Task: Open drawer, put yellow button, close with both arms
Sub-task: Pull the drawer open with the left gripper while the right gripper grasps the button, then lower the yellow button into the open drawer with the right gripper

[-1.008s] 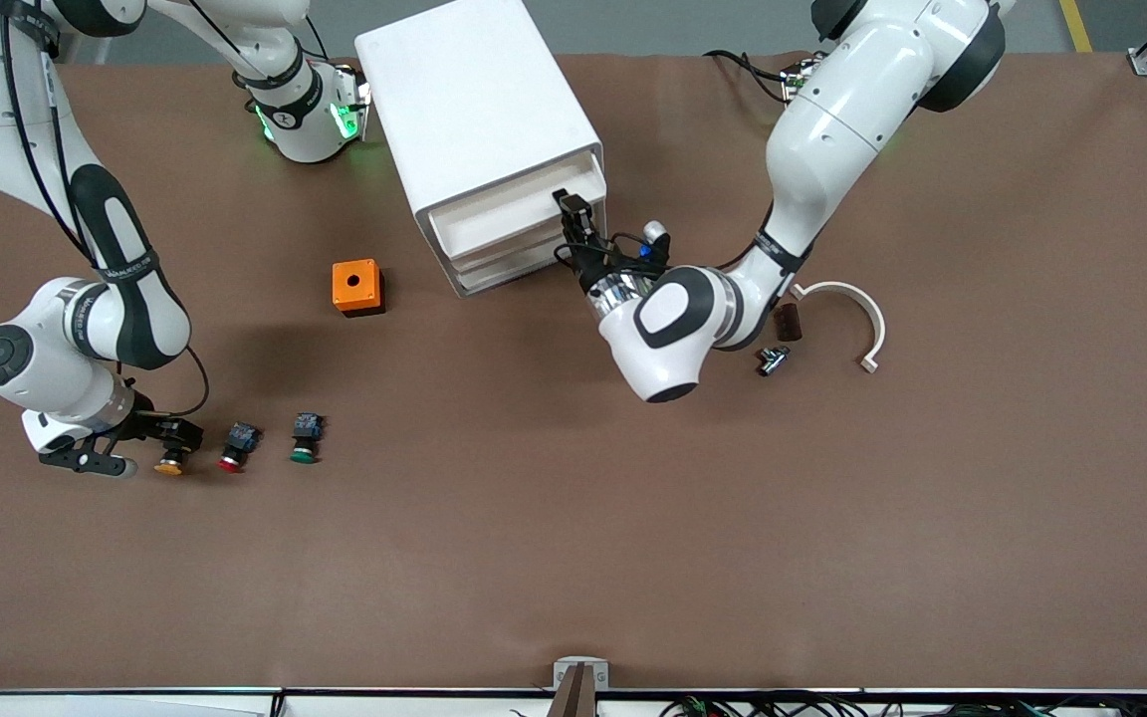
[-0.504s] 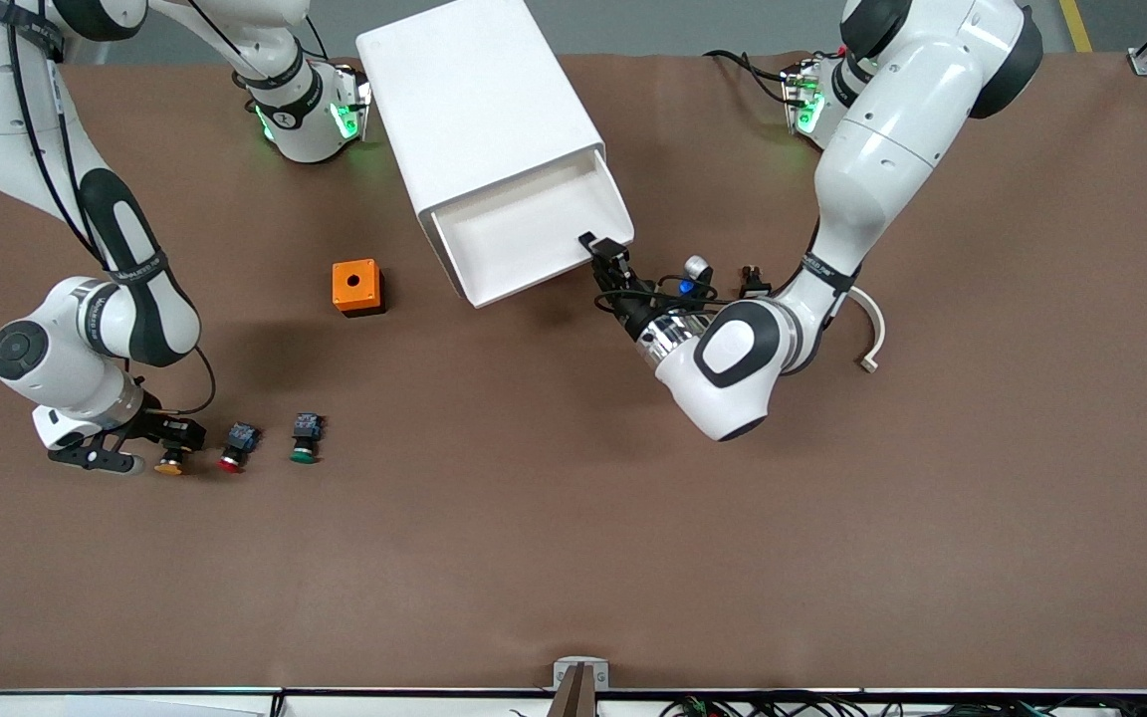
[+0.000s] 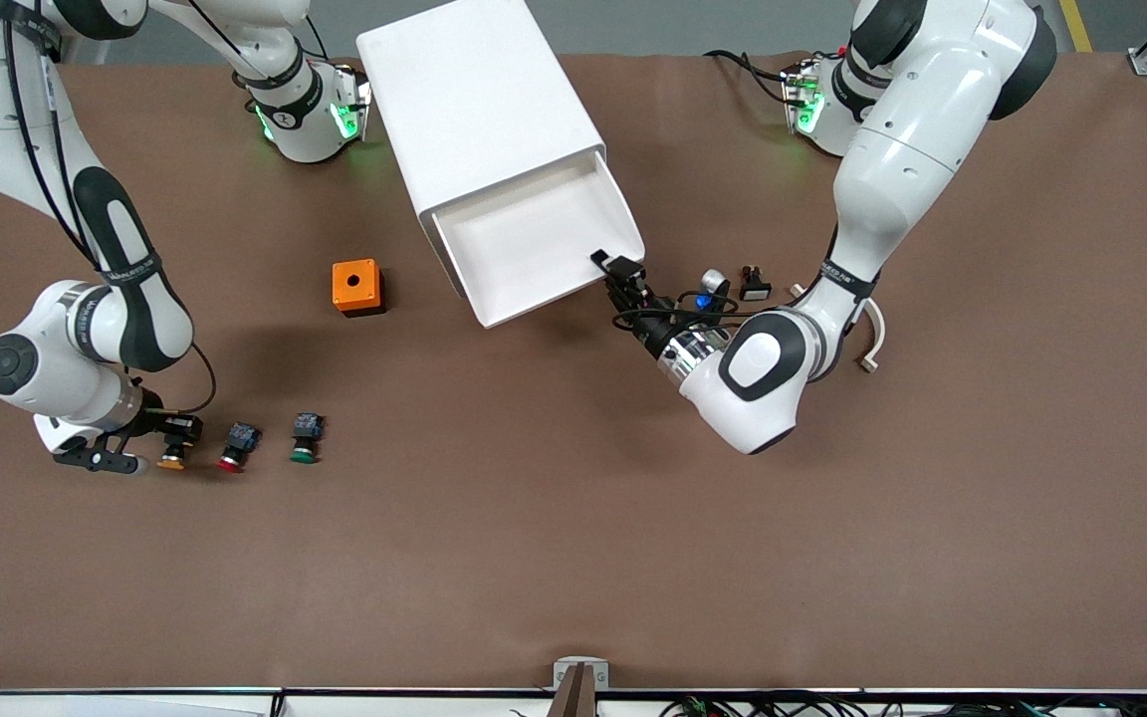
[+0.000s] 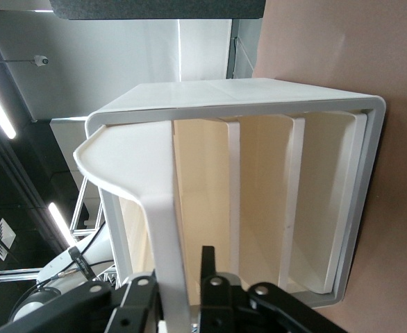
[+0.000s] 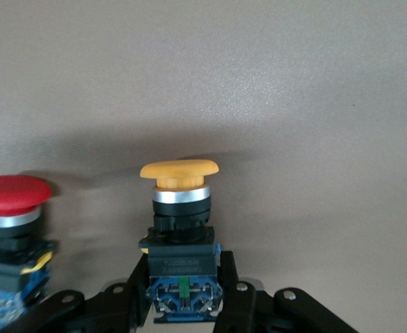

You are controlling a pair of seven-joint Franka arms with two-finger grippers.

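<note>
The yellow button (image 3: 171,460) lay on the brown table (image 3: 573,558) at the right arm's end, first in a row of three push-buttons, the red one (image 3: 232,459) beside it and the green one (image 3: 303,453) next. The right gripper (image 5: 183,295) had its two fingers closed against the button's blue and black body (the yellow cap pointed away from the wrist), with the button resting on the table.

The drawer (image 3: 534,249), topmost in the white cabinet (image 3: 479,110), stood pulled far out. The left gripper (image 4: 179,295) sat at the drawer's front lip, one finger (image 4: 214,288) on each side of it with a little slack.

Also on the table were one orange box (image 3: 356,287) with a round hole and one curved white bracket (image 3: 872,329). A grey floor showed past the table's edge.
</note>
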